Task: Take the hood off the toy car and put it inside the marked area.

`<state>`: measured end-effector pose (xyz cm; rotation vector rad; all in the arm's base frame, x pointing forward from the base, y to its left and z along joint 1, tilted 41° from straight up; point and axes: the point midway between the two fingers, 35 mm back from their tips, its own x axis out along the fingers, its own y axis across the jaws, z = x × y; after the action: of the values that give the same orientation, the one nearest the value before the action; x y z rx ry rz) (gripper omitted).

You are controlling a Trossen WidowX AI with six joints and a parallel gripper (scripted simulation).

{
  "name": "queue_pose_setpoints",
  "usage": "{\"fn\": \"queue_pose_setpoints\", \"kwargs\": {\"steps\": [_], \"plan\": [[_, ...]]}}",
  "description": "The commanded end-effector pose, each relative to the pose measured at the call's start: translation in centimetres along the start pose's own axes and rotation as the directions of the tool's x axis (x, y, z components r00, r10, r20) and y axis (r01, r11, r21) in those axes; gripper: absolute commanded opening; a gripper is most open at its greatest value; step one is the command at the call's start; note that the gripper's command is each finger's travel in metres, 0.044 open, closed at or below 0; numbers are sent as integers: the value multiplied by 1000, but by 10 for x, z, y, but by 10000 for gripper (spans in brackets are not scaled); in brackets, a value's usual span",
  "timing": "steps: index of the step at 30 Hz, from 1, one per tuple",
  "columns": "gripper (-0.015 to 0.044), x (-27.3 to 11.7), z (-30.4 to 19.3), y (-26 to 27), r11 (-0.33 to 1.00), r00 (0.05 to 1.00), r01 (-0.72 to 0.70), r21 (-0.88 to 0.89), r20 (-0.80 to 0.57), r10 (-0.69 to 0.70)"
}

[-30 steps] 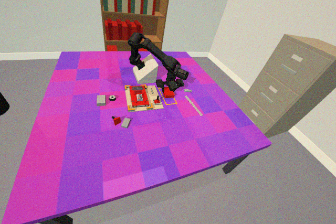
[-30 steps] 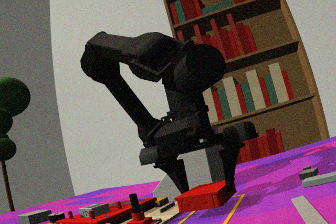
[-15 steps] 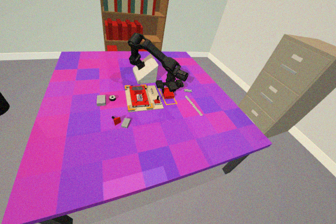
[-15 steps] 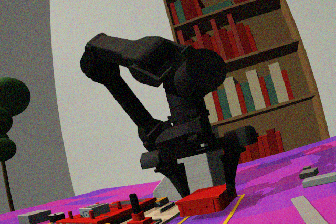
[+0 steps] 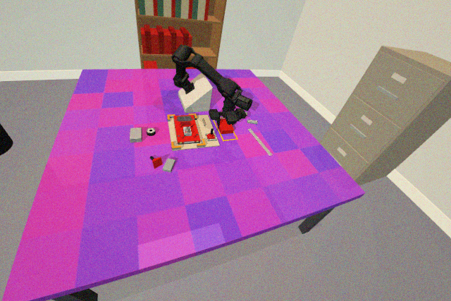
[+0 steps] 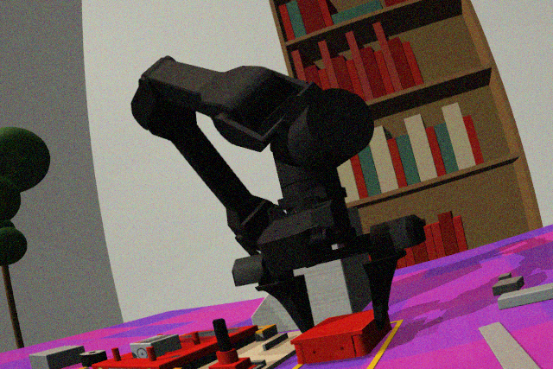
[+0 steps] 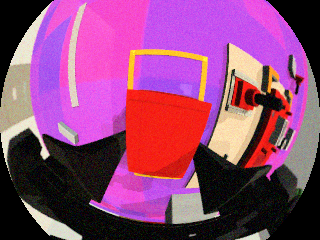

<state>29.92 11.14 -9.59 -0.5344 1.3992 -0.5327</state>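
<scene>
The red hood (image 5: 226,128) (image 6: 330,339) (image 7: 165,125) is between the two fingers of my gripper (image 5: 225,122) (image 6: 345,327) (image 7: 162,139), which is shut on its sides. The hood is low, at or just above the table, over the back part of the yellow marked outline (image 5: 230,139) (image 6: 386,343) (image 7: 170,53). In the wrist view, a thin strip of yellow shows past the hood's near edge. Whether its underside touches the table is hard to tell. The red toy car (image 5: 180,135) sits on its beige board, with its grey engine block exposed.
The beige board (image 5: 204,130) (image 7: 220,135) is close beside the outline, with an upright black-handled red part (image 5: 211,136) (image 6: 227,356) near its edge. A long pale strip (image 5: 260,142) (image 7: 73,60) lies on the outline's other side. A small grey piece (image 5: 252,121) (image 7: 68,133) lies near the gripper.
</scene>
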Motion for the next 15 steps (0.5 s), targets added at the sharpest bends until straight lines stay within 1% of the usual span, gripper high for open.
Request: {"fn": "queue_pose_setpoints", "kwargs": {"steps": [1,5,15], "plan": [[0,4,0,0,1000,1000,4,-5,1,-4],[0,4,0,0,1000,1000,4,-5,1,-4],[263,2,0,0,1000,1000,1,0,-1,-1]]}}
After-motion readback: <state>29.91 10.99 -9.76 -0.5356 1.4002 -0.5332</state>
